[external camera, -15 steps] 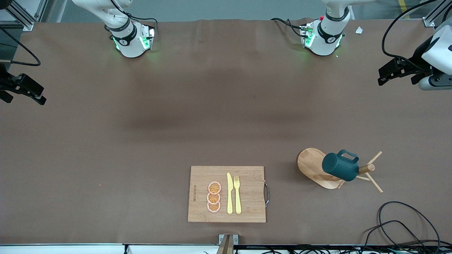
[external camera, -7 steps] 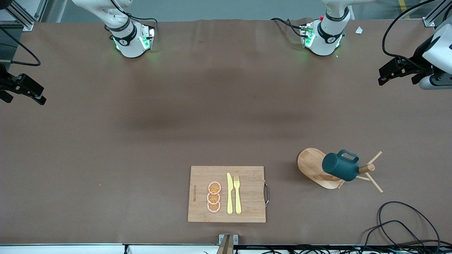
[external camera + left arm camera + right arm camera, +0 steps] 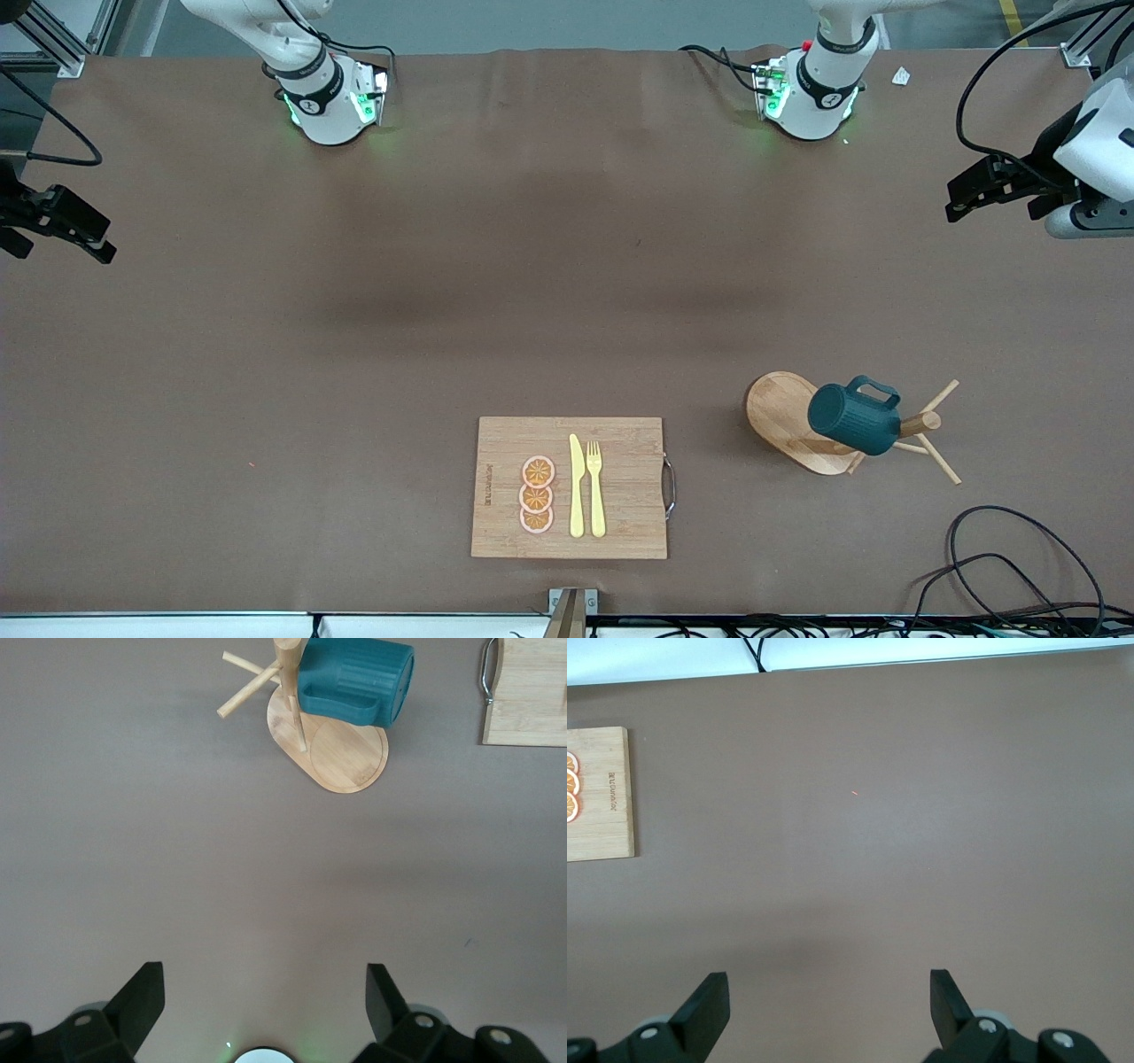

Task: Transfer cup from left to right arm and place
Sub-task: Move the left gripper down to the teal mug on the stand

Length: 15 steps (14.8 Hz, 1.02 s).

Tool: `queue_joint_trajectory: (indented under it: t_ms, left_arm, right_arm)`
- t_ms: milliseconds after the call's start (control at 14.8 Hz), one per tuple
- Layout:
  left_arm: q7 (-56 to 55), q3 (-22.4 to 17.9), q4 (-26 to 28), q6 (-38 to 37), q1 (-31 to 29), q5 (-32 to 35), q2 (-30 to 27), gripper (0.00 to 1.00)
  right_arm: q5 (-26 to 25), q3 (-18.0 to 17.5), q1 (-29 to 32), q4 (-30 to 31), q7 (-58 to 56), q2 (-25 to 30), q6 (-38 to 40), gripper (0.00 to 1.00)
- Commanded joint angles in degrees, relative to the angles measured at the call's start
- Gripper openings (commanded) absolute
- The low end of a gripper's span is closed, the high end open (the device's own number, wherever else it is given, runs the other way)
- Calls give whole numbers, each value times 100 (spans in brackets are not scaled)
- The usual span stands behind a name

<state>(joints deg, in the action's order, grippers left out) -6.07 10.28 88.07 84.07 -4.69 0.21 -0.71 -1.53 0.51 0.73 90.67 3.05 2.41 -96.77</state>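
Observation:
The dark teal ribbed cup (image 3: 854, 418) hangs tilted on a peg of the wooden mug tree (image 3: 797, 424), near the left arm's end of the table and close to the front camera. It also shows in the left wrist view (image 3: 354, 680). My left gripper (image 3: 961, 202) is open and empty, high over the table's edge at the left arm's end, well away from the cup; its own view shows it open (image 3: 264, 997). My right gripper (image 3: 97, 250) is open and empty over the table's edge at the right arm's end, and waits there (image 3: 829, 1001).
A wooden cutting board (image 3: 620, 487) with a yellow knife (image 3: 576, 487), a yellow fork (image 3: 595, 487) and orange slices (image 3: 537, 494) lies near the front edge. Black cables (image 3: 1001, 558) loop at the front corner near the mug tree.
My left gripper has hardly moved in the front view. The cup, the mug tree and the right arm have not moved.

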Motion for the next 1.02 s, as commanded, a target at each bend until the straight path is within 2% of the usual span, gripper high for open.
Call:
queue_joint_trajectory:
  t_ms: [0,136,271,746,949]
  left_arm:
    - [10,18,-44,-14,-32,-30,9,100]
    - [-96,27,-70,74,-41,-117,210,100]
    - [-541,1,-193,607,-67,-502,431,100]
    - [-3687,9,-299,1671,2,-1601,1020,100]
    - [-4656,27,-290,2341,55,-1577,1239,100]
  right_arm:
    - [65,-42,77,117,-77,102,-35,100]
    - [65,-42,77,117,-77,102,-35,100]
    - [65,-42,68,117,-77,102,-43,100]
    - [-14,-60,50,100,-85,84,-149,100]
    - [-14,-60,50,100,-85,75,-140,100]
